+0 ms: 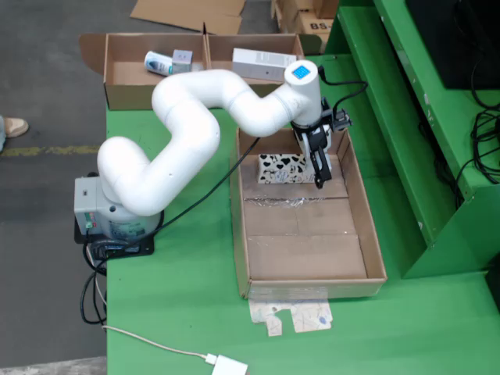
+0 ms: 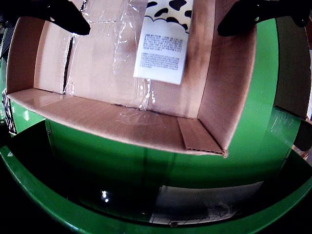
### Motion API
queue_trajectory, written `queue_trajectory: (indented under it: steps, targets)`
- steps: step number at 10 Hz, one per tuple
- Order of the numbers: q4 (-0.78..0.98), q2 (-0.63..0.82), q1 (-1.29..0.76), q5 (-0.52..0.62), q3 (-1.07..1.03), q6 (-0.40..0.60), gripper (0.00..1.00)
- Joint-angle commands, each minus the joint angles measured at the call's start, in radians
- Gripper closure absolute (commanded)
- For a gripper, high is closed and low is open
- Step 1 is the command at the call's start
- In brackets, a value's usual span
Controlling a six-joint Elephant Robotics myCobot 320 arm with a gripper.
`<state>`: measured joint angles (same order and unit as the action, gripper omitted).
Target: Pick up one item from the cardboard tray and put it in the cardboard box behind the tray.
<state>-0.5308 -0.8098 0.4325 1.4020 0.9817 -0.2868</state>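
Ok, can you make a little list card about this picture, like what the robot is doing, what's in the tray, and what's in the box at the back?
robot: white arm on a green table
gripper: gripper over the tray's far end, fingers apart, holding nothing
tray: cardboard tray with one cow-patterned packet
packet: lying flat, white label facing the wrist camera
box behind: cardboard box holding a small bottle and a white carton
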Motion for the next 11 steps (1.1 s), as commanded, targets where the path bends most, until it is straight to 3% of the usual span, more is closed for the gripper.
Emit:
queue_trajectory:
  steps: [1, 11]
  targets:
    - [-0.023, -0.030, -0.026, 0.006, -0.054, 0.008, 0.00]
    - [0.038, -0.171, -0.055, 0.016, -0.214, 0.019, 0.00]
